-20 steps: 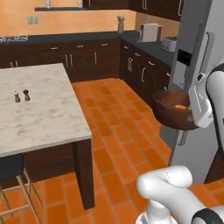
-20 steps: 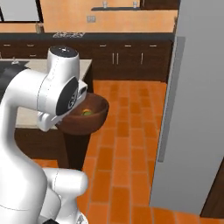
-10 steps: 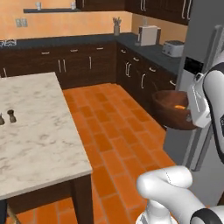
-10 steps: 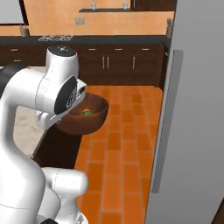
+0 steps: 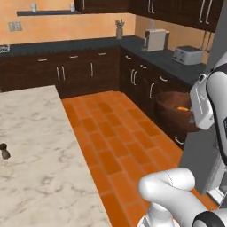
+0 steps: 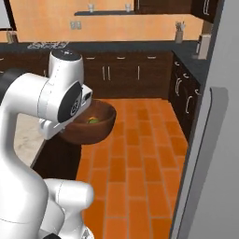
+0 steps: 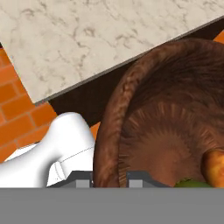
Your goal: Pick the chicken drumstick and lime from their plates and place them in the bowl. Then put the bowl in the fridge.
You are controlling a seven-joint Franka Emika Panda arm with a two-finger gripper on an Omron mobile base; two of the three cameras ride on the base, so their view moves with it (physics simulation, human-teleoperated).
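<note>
My gripper (image 7: 109,180) is shut on the rim of the dark reddish-brown wooden bowl (image 7: 175,122), which hangs in the air over the floor. Inside the bowl lie the orange-brown chicken drumstick (image 7: 214,168) and the green lime (image 7: 192,184). From the right base view, the bowl (image 6: 93,125) sits in front of my white arm with the lime (image 6: 94,120) showing in it. The left base view has the bowl (image 5: 173,113) beside the arm, with the drumstick (image 5: 182,107) inside. The tall light-grey fridge (image 6: 219,116) stands close on the right, its door open. The plates are out of view.
A marble-topped island (image 5: 35,146) with a small dark shaker (image 5: 4,151) lies to the left. Dark cabinets with a toaster (image 5: 187,54) line the back and right walls. Orange tiled floor (image 5: 115,142) runs between the island and the fridge.
The whole picture has shifted: the base has moved, so the island slides left and the fridge slides right. The bowl stays held at the same place relative to the arm.
</note>
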